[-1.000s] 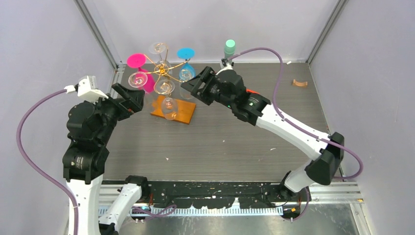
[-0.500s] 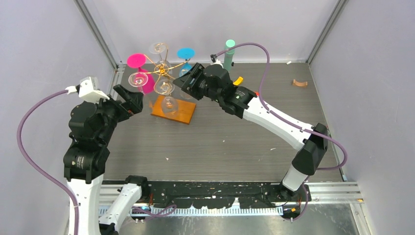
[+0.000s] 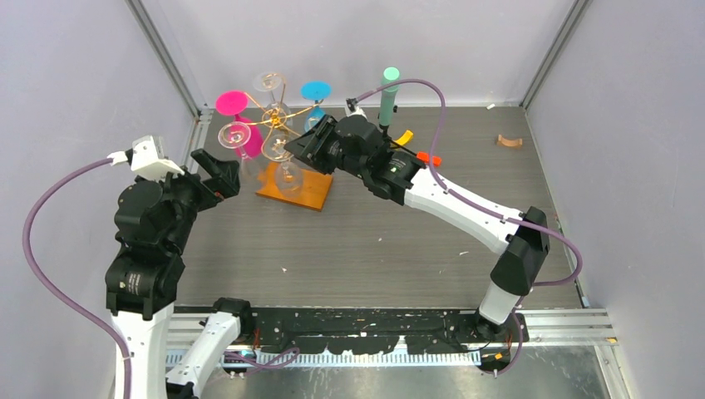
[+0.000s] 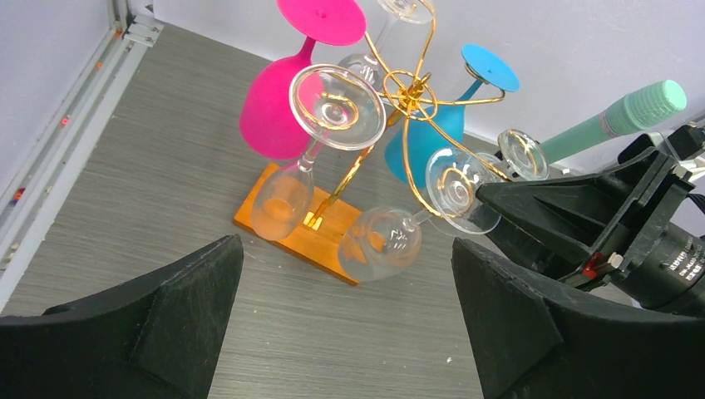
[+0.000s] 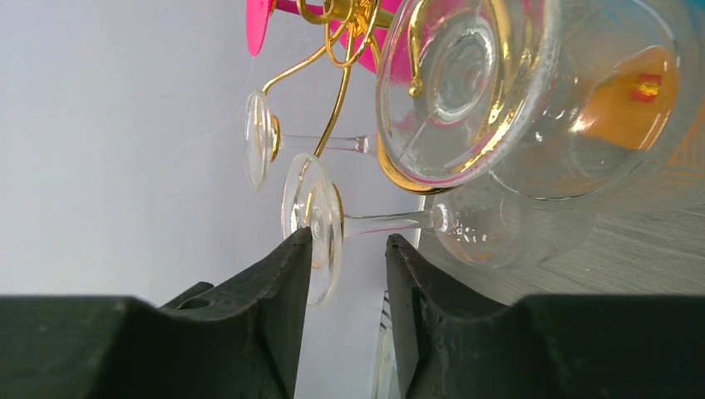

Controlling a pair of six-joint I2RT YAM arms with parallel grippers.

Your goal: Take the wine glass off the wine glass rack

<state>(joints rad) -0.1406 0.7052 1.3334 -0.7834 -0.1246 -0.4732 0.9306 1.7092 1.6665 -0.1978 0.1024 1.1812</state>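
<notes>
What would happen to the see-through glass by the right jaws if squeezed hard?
The clear wine glass looks thin, with a skinny stem, so it could probably crack. Its smooth surface may be slippery. It hangs upside down from the gold rack, so a push would likely make it swing.

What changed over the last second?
The right gripper swung left, in to the wine glass rack, its jaws narrowing around the foot of a clear wine glass; not yet clamped. The left gripper barely moved and stays wide open. The rack has not shifted.
</notes>
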